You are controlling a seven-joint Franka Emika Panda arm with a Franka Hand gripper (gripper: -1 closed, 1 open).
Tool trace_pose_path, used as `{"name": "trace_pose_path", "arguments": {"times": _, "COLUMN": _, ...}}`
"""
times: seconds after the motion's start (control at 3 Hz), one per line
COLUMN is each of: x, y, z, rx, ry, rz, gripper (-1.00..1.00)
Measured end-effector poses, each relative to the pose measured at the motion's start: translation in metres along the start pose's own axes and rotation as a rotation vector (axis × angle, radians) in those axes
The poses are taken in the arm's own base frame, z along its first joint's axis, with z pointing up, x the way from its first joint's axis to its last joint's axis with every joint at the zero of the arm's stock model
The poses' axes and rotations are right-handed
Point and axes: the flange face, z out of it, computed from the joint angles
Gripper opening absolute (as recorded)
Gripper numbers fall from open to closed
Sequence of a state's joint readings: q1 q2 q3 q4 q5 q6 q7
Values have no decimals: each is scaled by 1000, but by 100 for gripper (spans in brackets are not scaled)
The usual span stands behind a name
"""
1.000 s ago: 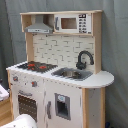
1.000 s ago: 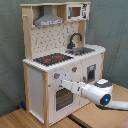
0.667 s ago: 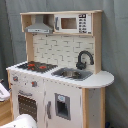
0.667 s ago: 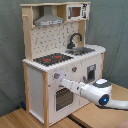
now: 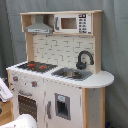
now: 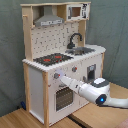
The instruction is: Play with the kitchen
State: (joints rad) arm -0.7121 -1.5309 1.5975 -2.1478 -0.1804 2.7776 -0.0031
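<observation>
My pincer (image 6: 59, 77) sits at the end of my long white wrist, its tip right at the front panel of the kitchen (image 6: 60, 60), at the knob (image 6: 56, 76) just under the black-red hob (image 6: 52, 59) and above the windowed oven door (image 6: 63, 97). Whether it is clenched on that knob or only touching it, I cannot tell. The kitchen stands straight ahead of my tip, its long axis upright, so what the coming move turns on is that the knob lies dead ahead along my reach, with the second knob (image 6: 74, 69) off to one side toward the sink (image 6: 84, 50).
</observation>
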Motion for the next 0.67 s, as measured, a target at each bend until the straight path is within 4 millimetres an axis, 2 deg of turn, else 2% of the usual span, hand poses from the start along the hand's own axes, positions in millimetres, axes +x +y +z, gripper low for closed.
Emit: {"name": "trace_pose_path", "arguments": {"times": 0.67, "x": -5, "y": 5, "z": 24, "rx": -19, "ry": -33, "rz": 190, "gripper": 100}}
